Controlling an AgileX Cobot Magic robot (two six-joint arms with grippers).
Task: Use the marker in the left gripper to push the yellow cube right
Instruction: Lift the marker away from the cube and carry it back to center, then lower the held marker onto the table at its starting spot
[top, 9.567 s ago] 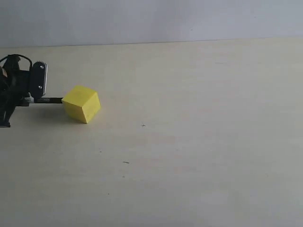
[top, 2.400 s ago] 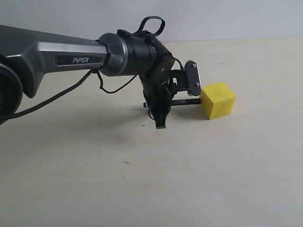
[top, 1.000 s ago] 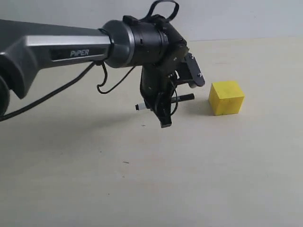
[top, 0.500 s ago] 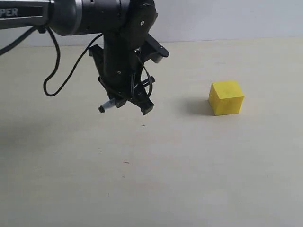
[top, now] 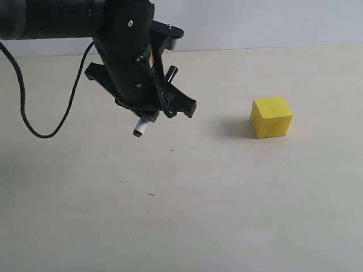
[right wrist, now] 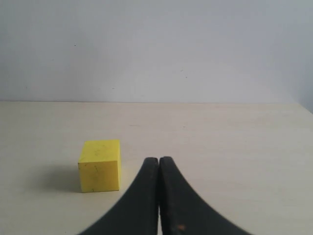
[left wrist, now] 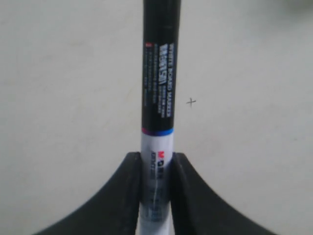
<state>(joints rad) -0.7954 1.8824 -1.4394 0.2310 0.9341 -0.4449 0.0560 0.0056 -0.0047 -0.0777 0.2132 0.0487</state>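
Observation:
The yellow cube (top: 271, 117) rests on the table right of centre, also seen as the yellow cube (right wrist: 100, 165) in the right wrist view. My left gripper (top: 159, 102) hangs above the table well to the cube's left, apart from it. It is shut on the marker (top: 139, 128), which is tilted with its white end low. In the left wrist view the marker (left wrist: 157, 98) runs out from between the left gripper (left wrist: 156, 164), its white barrel clamped. My right gripper (right wrist: 159, 162) is shut on nothing, beside the cube and short of it.
A pale beige table (top: 227, 198) with a few small dark specks fills the scene. A light grey wall (top: 255, 22) runs along its far edge. The left arm's black cable (top: 34, 127) loops down on the left.
The cube was pushed from far left to right of centre and now stands still. My left gripper has since lifted, drawn back leftwards and turned, so the marker is clear of the cube.

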